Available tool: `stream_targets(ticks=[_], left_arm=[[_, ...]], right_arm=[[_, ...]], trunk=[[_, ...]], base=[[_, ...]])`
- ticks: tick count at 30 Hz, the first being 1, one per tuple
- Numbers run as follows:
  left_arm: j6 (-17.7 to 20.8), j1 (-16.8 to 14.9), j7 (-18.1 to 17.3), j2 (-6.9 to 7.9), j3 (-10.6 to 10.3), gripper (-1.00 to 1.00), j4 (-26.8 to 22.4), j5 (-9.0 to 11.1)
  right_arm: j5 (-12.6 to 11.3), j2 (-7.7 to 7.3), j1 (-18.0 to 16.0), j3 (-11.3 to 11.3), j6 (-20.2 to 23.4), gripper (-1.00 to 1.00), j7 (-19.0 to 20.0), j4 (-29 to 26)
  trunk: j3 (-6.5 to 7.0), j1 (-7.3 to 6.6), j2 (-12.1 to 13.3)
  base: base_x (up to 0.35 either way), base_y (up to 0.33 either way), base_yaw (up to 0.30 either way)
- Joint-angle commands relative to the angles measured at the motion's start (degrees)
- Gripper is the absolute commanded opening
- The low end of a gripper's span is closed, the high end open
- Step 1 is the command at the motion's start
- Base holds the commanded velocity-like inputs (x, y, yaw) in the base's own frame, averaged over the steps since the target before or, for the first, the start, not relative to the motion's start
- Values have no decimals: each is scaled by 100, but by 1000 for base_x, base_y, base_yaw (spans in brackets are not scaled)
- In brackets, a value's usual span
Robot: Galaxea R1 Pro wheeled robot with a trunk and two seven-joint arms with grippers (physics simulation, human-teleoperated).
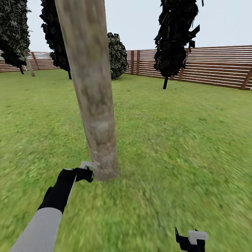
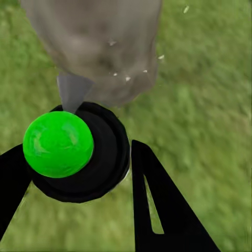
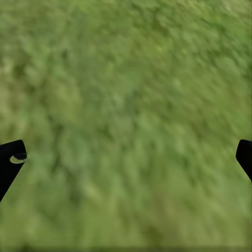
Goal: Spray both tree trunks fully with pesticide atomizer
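Just beside the base of the tree trunk [image 1: 91, 87], the left gripper [image 1: 85, 172], jaws clamped on the pesticide atomizer [image 2: 76, 152], should sweep its nozzle steadily up the bark, while the right gripper [image 1: 191, 240] hangs wide open over the lawn [image 1: 182, 140]

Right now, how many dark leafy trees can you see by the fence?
4: one far left, one behind the thick trunk, a rounder one just right of it, one on the right. More may be hidden.

It was a fenced garden: lawn [image 1: 175, 140] spread beyond the left gripper [image 1: 85, 171], a thick tree trunk [image 1: 92, 91] rose just ahead, with dark trees [image 1: 175, 38] and slatted wooden fence [image 1: 217, 66] far behind
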Motion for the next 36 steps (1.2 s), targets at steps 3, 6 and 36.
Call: stream_targets(ticks=[3, 6, 36], left_arm=[[268, -130, -6, -18, -34, -100, -168, 25], [281, -185, -8, -109, -55, -100, -178, 31], [276, -128, 16, 213, 181, -100, -181, 26]], right_arm=[[0, -13, 0, 0, 0, 100, 0, -3], [0, -14, 0, 0, 0, 100, 0, -3], [-1, -14, 0, 8, 0, 100, 9, -11]], trunk=[[0, 0, 0], [0, 0, 0], [0, 0, 0]], base=[[0, 0, 0], [0, 0, 0], [56, -208, 117]])
